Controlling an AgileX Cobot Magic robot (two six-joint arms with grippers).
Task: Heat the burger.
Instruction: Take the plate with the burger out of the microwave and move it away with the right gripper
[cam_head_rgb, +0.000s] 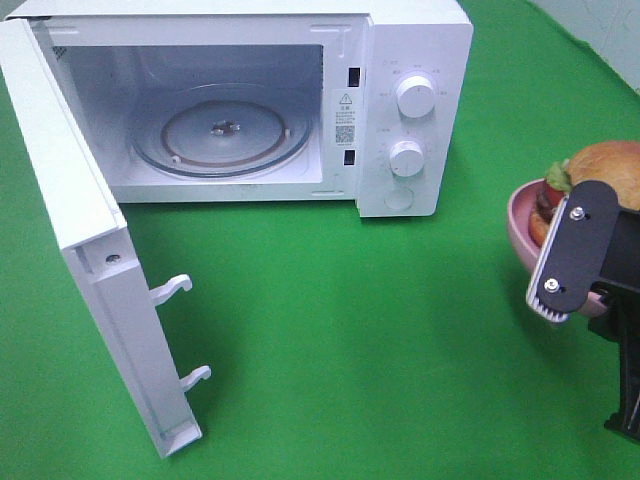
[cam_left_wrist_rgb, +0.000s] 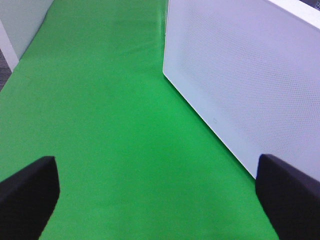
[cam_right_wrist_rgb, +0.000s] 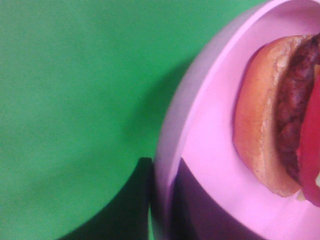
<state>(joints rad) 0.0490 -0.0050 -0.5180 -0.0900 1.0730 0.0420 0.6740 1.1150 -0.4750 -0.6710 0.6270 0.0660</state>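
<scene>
The burger, with a golden bun, lettuce and tomato, sits on a pink plate at the right edge of the exterior high view. My right gripper is shut on the plate's near rim. In the right wrist view, the dark fingers clamp the pink plate, and the burger shows its lower bun and patty. My left gripper is open over green cloth with nothing between its fingers; that arm is out of the exterior high view.
The white microwave stands at the back with its door swung wide open to the left and a bare glass turntable inside. A white dotted panel of the microwave stands close to my left gripper. Green cloth covers the table.
</scene>
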